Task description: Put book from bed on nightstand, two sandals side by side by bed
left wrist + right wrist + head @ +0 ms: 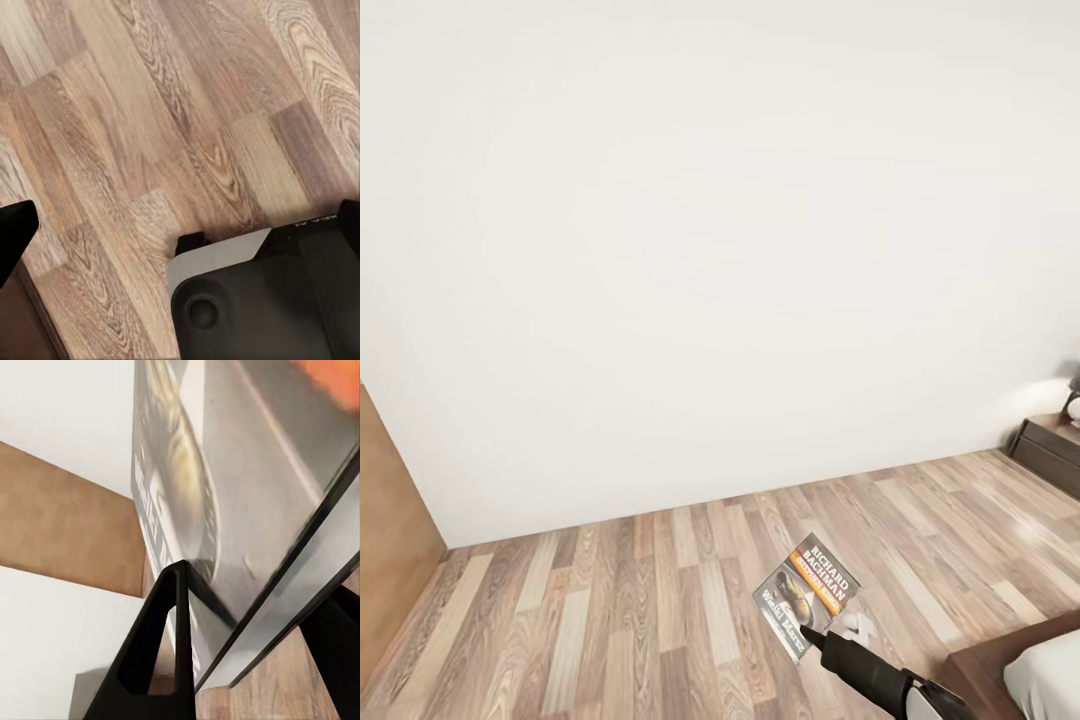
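**Book in hand, carried over the floor — handling notes**

Book (808, 596) is off the bed (1028, 668) and held in the air above the plank floor (610, 610), cover facing up toward my head camera, tilted. My right end effector (247, 652) is clamped on it at its lower edge: in the right wrist view one dark finger (154, 652) lies against the cover and the other sits on the far side, with the page block between them.

Handling, as I judge it: a thick book with stiff covers. The covers are glossy, so it may slide in a pinch. It is stiff, not soft; held by one edge, it stays flat and shut. A hold nearer the spine would be firmer. It is not fragile, though pages could crease.

Left end effector: in the left wrist view I see dark parts at the picture's edges over bare floor, and part of my own base (262, 300). I cannot tell whether it is apart or together.

Nightstand (1052, 445), dark and low, stands against the wall at the far right, well apart from the book. Set-down should be flat, cover up, away from the top's edge.
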